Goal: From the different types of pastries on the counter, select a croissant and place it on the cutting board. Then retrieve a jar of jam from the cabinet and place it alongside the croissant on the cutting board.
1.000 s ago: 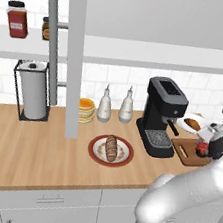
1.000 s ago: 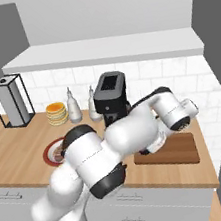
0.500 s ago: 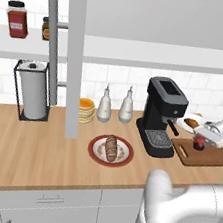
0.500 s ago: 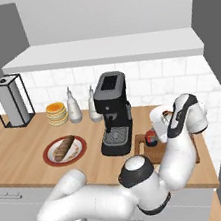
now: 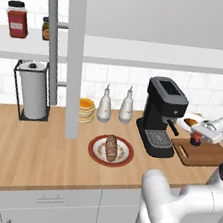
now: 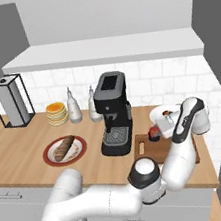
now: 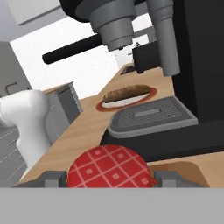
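My gripper [image 5: 196,138] [image 6: 154,132] [image 7: 107,178] is shut on the jar of jam [image 5: 195,141] [image 6: 153,135], whose red checked lid [image 7: 109,168] sits between the two finger tips. It hangs low over the slot-handle end of the dark cutting board [image 5: 204,155] [image 6: 148,150] [image 7: 188,168]; whether the jar touches the wood I cannot tell. The croissant [image 5: 189,121] [image 6: 167,112], small and golden-brown, lies just behind the hand at the board's far side. The light wood counter [image 5: 36,158] runs off to the left.
A black coffee machine [image 5: 161,116] [image 6: 114,112] [image 7: 192,65] stands right beside the board. Left of it are a red-rimmed plate with a brown loaf [image 5: 111,150] [image 7: 127,94], yellow pancakes [image 5: 86,110], two bottles [image 5: 104,107] and a paper-towel stand [image 5: 33,91].
The arm's elbow has dropped lower and swung to the right. The hand with the jar stays over the board, a little nearer the coffee machine.
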Available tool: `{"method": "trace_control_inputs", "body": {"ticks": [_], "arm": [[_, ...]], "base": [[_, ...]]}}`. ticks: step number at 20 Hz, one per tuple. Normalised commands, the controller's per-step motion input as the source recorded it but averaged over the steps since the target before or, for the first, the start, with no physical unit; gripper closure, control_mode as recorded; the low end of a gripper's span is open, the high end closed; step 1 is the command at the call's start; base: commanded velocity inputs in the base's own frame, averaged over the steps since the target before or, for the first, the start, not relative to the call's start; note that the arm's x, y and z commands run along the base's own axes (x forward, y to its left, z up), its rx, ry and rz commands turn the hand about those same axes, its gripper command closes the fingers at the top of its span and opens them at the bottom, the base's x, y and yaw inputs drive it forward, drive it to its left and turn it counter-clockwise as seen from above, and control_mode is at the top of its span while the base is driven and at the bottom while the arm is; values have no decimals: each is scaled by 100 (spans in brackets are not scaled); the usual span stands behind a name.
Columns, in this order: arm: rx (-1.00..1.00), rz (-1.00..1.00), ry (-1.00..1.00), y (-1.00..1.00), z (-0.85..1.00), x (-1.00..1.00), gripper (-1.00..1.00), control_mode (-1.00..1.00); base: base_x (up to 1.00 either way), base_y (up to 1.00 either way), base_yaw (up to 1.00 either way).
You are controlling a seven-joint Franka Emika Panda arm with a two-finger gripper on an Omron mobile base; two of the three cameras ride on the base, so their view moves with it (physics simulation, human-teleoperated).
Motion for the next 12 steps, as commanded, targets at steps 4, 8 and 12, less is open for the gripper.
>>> {"method": "trace_control_inputs", "body": {"ticks": [4, 8, 12], "arm": [[0, -17, -3, 0, -7, -13, 100, -100], [2, 0, -2, 7, -6, -41, 100, -100], [-1, -3, -20, 6, -31, -15, 100, -100]], "base": [[0, 0, 0], [0, 0, 0], [0, 0, 0]]}}
